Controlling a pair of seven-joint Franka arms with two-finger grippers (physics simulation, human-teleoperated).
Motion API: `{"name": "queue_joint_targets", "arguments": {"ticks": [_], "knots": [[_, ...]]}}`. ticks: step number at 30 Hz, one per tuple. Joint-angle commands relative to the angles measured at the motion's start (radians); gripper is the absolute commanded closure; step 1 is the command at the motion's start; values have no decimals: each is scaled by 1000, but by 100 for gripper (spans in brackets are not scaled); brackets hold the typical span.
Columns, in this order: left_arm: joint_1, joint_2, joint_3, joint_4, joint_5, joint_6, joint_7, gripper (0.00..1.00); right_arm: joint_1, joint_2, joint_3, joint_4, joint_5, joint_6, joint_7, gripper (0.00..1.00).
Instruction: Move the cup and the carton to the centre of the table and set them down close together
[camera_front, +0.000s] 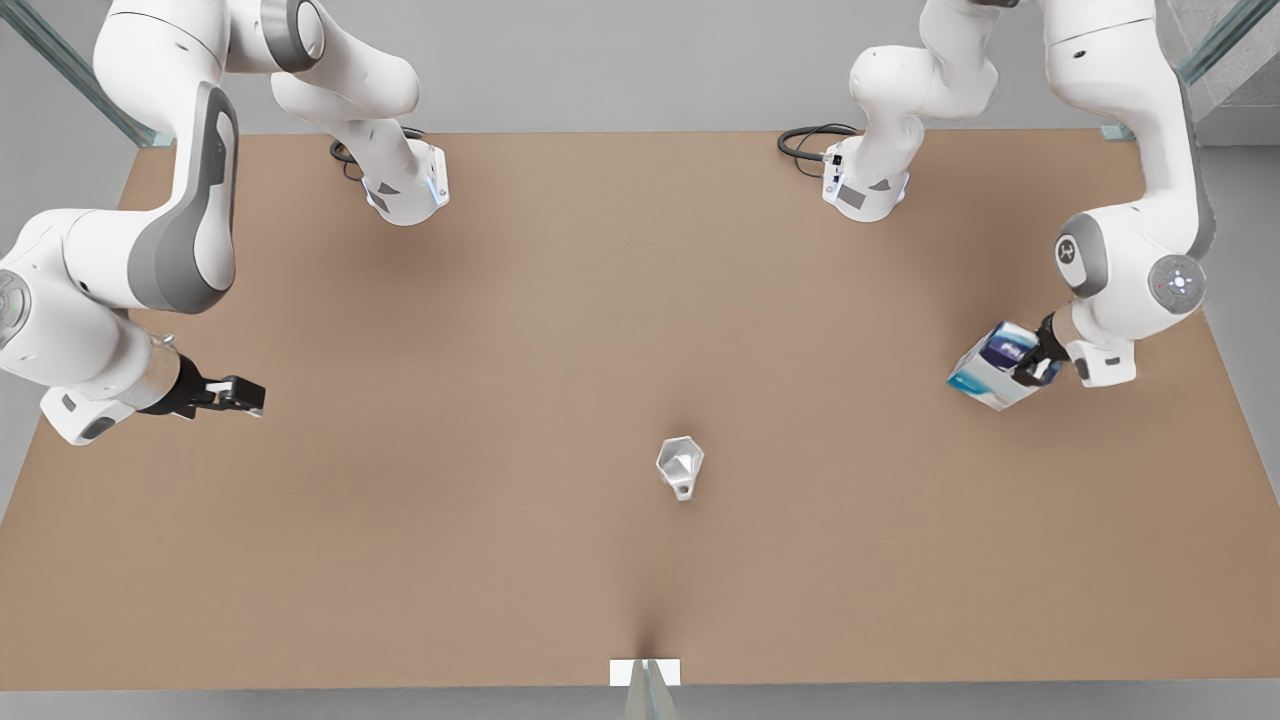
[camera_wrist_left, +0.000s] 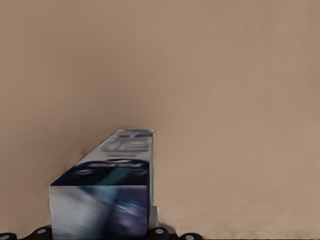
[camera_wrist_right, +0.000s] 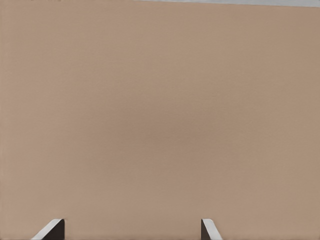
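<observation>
**Carton aloft at the counter's edge, cup waiting near the middle**

The left gripper (camera_front: 1030, 362), at the front view's right, pinches the carton (camera_front: 995, 365) and holds it tilted above the tan counter (camera_front: 500, 330), well apart from the centre. The cup (camera_front: 681, 464) stands upright on the counter near the middle, a little toward the near edge in the front view, with its small handle pointing to that edge. From the carried carton, the cup lies toward the front view's left and slightly nearer the camera; the carton's long axis slants away from the gripper toward the counter's middle. Judged from this layout, the coming move is a carry across bare counter to a spot just beside the cup, and the left arm, already loaded, is the one placed to make it.

The right gripper (camera_front: 235, 395), at the front view's left, hangs over bare counter with its fingers (camera_wrist_right: 52, 231) spread and holding nothing; this arm waits, well apart from the cup.

The carton (camera_wrist_left: 107, 192) is a flat-sided rectangular box in white and teal with a dark blue-purple panel and white lettering. The cup is silvery-grey and metallic-looking, with angular facets and a polygonal rim. The counter is plain and matte.
</observation>
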Motion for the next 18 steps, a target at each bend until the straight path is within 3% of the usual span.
{"name": "queue_joint_targets", "arguments": {"ticks": [1, 12, 18], "knots": [[3, 0, -3, 0, -93, 0, 0, 30, 1, 0, -1, 2, 0, 0, 0, 0], [-120, 4, -332, 31, -164, -31, -319, 30, 0, 0, 1, 18, 0, 0, -1, 0], [-123, 85, -513, 149, -199, -29, -514, 30, 0, 0, 1, 18, 0, 0, 0, 0]]}}
